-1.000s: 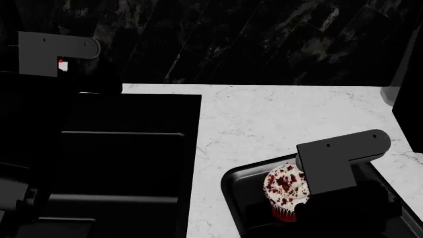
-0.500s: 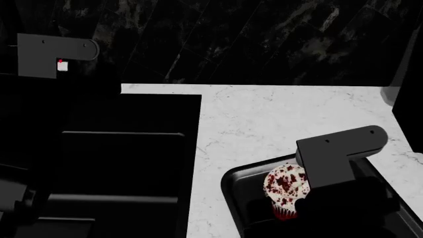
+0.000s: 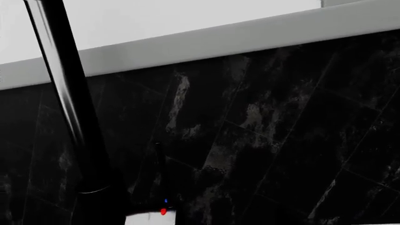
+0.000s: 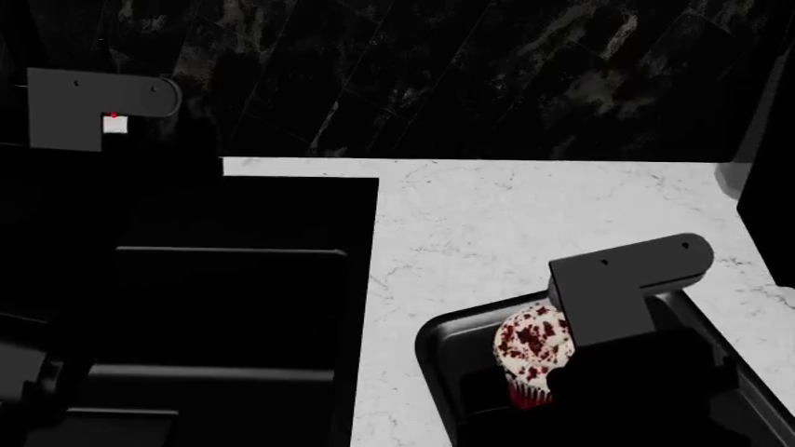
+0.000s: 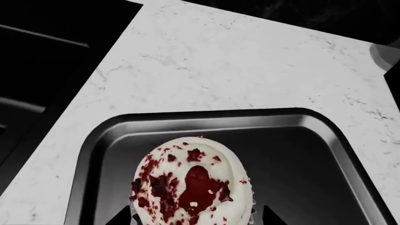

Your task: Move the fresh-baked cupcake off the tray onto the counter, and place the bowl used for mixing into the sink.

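The head camera looks down from high up. The right wrist camera is close above the same cupcake and tray. The left wrist camera faces the dark wall.

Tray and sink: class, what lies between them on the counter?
Only bare counter: in the head view, nothing stands on the strip between the sink and the tray.

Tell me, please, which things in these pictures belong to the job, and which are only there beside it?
Job: cupcake, tray, counter, sink, right gripper.
Only there: faucet, dark wall tiles. Bowl not visible.
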{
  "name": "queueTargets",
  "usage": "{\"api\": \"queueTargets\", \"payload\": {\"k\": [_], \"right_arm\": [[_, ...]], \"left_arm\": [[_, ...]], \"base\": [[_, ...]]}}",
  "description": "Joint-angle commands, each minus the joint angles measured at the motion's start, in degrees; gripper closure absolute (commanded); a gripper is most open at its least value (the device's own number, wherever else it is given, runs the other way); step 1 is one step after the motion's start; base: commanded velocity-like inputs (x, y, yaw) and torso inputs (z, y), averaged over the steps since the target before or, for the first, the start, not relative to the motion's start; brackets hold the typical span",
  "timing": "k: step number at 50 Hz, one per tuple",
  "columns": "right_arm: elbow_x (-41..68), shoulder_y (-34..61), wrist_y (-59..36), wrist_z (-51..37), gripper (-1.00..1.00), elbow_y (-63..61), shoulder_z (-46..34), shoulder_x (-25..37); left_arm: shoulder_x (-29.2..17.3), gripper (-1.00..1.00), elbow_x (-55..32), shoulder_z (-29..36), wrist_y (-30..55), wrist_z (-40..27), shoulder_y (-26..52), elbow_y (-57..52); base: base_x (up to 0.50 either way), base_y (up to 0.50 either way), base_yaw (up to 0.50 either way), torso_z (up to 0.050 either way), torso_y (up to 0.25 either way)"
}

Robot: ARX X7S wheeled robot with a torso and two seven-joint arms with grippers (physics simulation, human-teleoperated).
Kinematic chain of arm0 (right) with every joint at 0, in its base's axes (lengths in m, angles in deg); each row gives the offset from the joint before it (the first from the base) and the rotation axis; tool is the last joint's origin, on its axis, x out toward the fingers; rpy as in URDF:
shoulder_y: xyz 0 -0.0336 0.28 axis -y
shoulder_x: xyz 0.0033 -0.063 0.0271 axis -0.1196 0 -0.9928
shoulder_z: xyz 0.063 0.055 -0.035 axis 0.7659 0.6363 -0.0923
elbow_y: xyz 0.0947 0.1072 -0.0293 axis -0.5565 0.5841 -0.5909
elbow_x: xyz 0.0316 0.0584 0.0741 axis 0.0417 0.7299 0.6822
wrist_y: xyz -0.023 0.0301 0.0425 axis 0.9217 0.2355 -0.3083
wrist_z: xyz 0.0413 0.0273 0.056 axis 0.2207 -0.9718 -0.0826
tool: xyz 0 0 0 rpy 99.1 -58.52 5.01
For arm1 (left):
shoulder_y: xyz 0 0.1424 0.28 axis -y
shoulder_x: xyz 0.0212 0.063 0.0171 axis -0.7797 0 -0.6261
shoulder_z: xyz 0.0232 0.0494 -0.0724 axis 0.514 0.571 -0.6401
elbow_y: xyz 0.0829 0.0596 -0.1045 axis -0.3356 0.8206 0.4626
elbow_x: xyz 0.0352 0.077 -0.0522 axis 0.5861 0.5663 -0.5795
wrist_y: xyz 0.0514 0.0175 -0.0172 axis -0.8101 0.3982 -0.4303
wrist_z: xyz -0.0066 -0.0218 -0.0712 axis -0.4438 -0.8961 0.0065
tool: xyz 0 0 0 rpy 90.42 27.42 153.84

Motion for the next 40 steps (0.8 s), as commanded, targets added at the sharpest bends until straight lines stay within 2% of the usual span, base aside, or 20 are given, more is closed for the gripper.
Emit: {"api": "queueTargets", "payload": {"k": [1,10,11,29,40], "right_arm": [[3.83,-0.35,0.70,-2.76,-1.00,0.61,0.64,-0.32],[6.89,-0.88,0.83,-5.13,-1.00,-0.14,0.50,0.01],[7.25,-0.92,0.88,-5.48,1.00,-0.62,0.18,0.21],[5.00,1.42,0.26,-3.94,1.00,-2.91,-1.73,1.17],[-1.30,6.72,0.06,1.44,1.00,-3.74,-3.08,1.69]], "left_arm": [[-0.26,-1.00,-0.81,-0.35,0.00,0.43,-0.13,-0.35],[-0.48,-1.00,-1.10,-0.12,0.31,0.13,-0.20,-0.81],[-0.46,-1.00,-1.13,-0.06,0.30,0.14,-0.18,-0.78],[-0.72,-1.00,-1.86,0.42,0.67,-0.14,-0.21,-1.61],[-1.18,-1.00,-2.33,0.56,1.38,-0.49,-0.63,-3.18]], "base": [[0.00,0.00,0.00,0.000,0.000],[0.00,0.00,0.00,0.000,0.000],[0.00,0.00,0.00,0.000,0.000],[0.00,0.00,0.00,0.000,0.000],[0.00,0.00,0.00,0.000,0.000]]}}
